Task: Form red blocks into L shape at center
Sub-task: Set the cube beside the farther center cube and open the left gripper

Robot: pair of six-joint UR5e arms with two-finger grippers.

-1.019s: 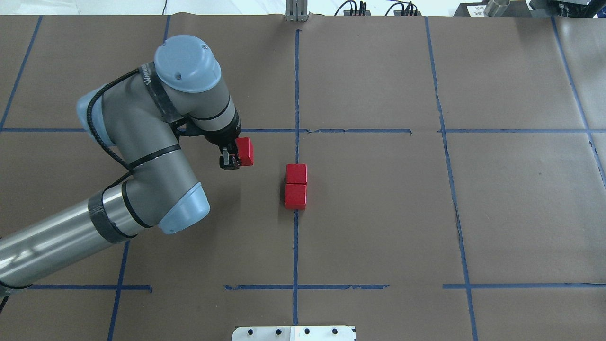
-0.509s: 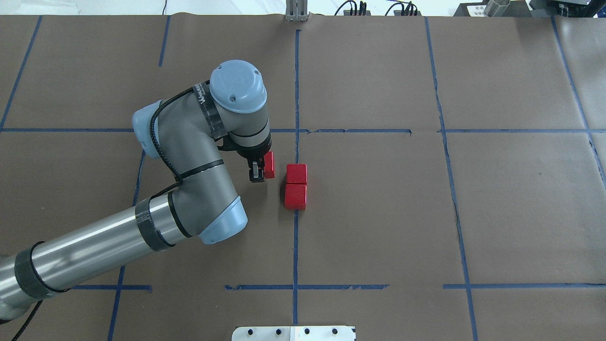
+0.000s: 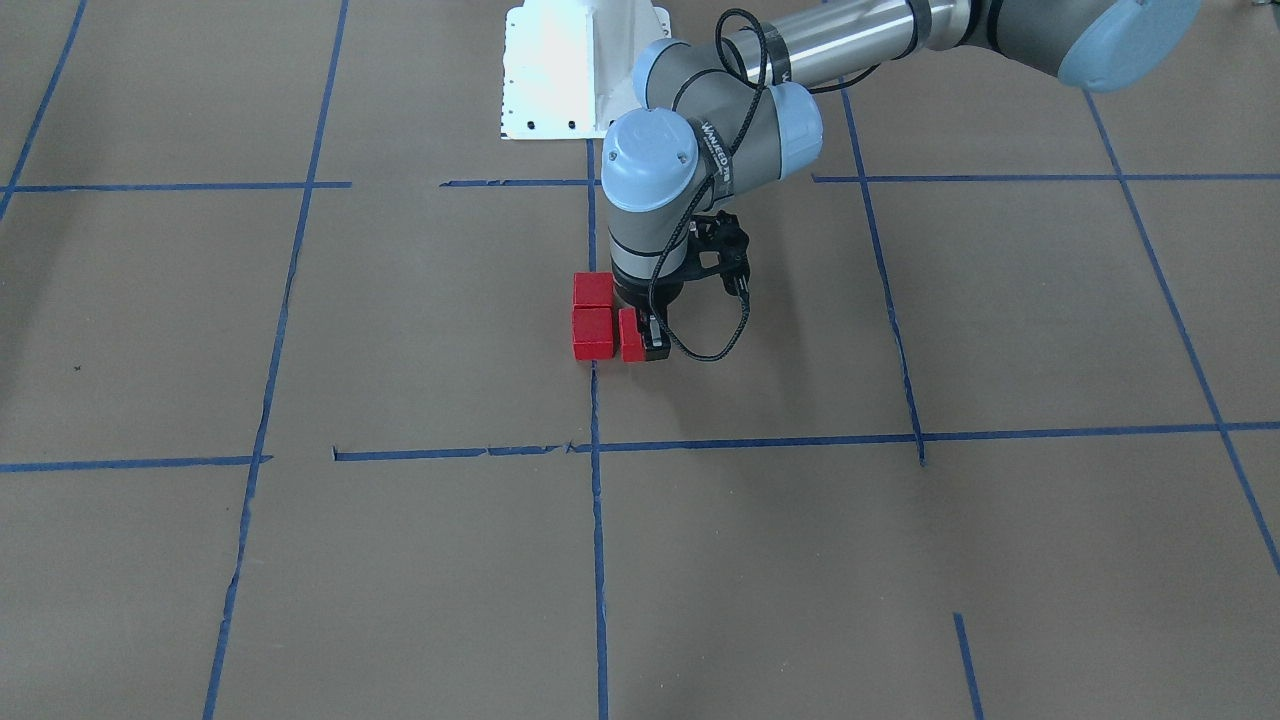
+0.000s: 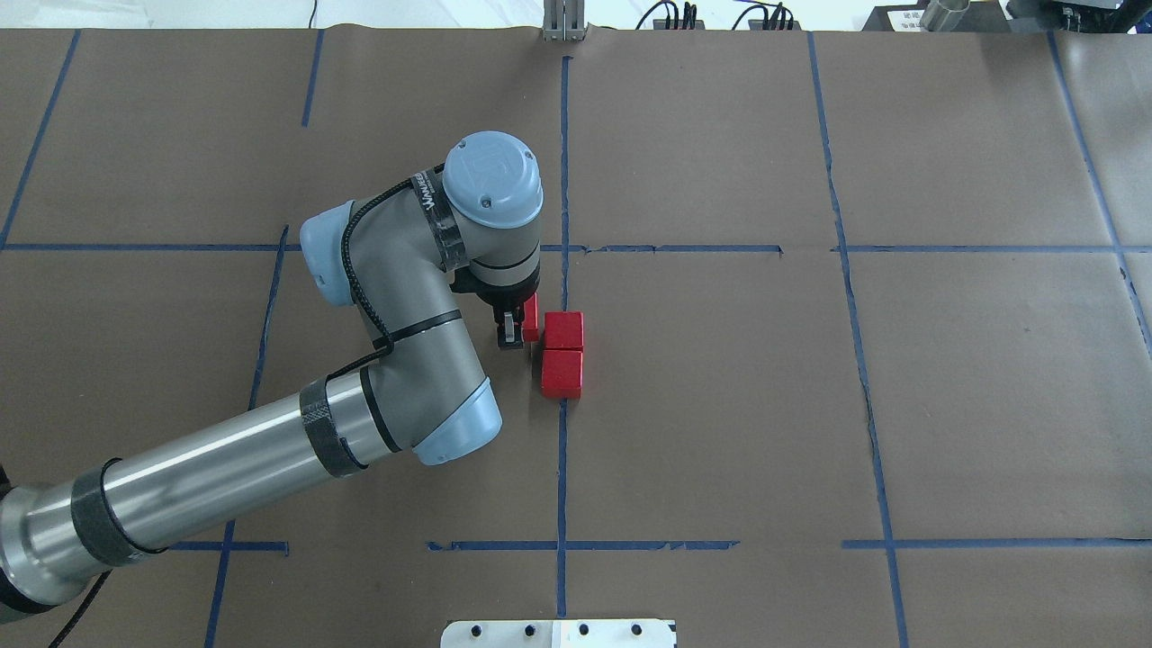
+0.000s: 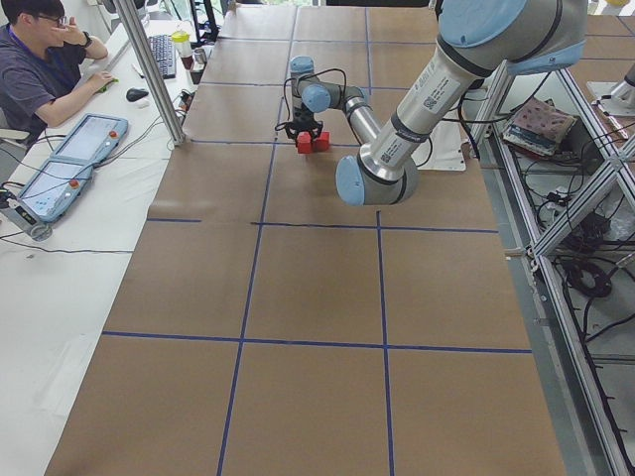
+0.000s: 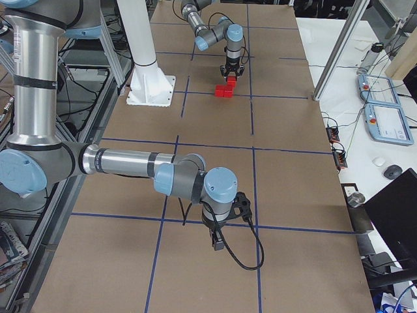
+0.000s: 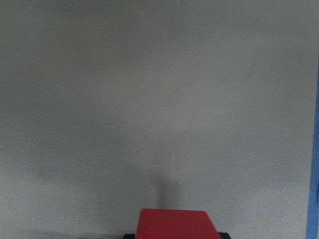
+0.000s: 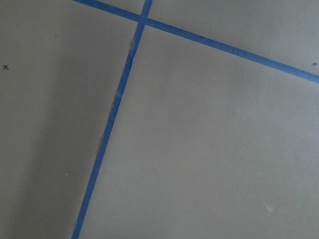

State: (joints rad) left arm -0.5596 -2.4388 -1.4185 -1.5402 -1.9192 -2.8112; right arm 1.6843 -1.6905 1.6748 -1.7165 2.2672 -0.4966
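**Left claw grips third red block beside the pair at center**

Front-facing view: the left gripper points straight down, clenched on the third red block. That block sits low, level with the pair of red blocks. It is just beside the one farther from the robot's base. Whether it touches that block or the brown paper I cannot tell. The pair lies end to end on the blue tape line that splits the center.

Overhead view: the left arm comes in from the left, and its wrist covers most of the gripped block. The block lies on the robot's left of the pair, so the three cubes outline an L.

Left side view: the left arm's wrist stands over the small red cluster far down the table. A person sits at a desk beside the paper.

Right side view: the right gripper hangs over the paper close to the camera, well apart from the blocks. Whether its claw is released or clenched I cannot tell.

Left wrist view: the red block sits at the bottom edge between two dark fingertips, with brown paper ahead.

Right wrist view: brown paper crossed by two blue tape strips.
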